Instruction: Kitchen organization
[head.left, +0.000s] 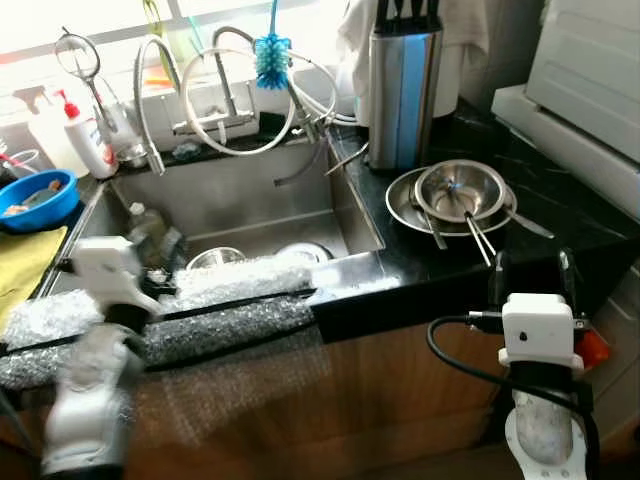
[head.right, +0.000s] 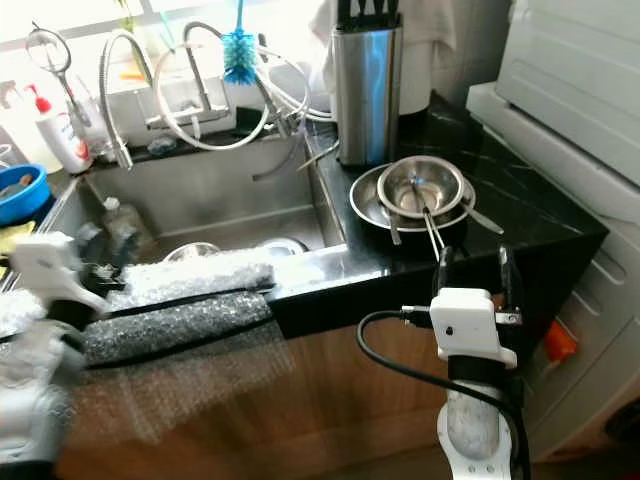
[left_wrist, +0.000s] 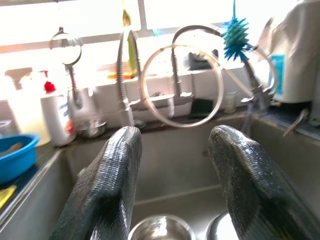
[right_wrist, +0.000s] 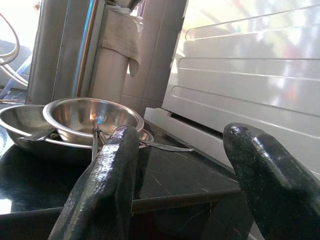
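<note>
Bowls (head.left: 460, 192) stacked on black counter (head.left: 560, 215), just ahead of right gripper (head.left: 532, 268) | right gripper fingers spread wide, holding nothing, at counter edge | left gripper (left_wrist: 175, 165) spread wide, empty, over sink (head.left: 250, 205) | two more bowls (left_wrist: 161, 227) in sink below left gripper.

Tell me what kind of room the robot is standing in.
A home kitchen, most likely. A steel sink with a coiled tap sits under a bright window, a knife block stands on the black counter, and metal bowls with utensils are stacked beside it.
</note>
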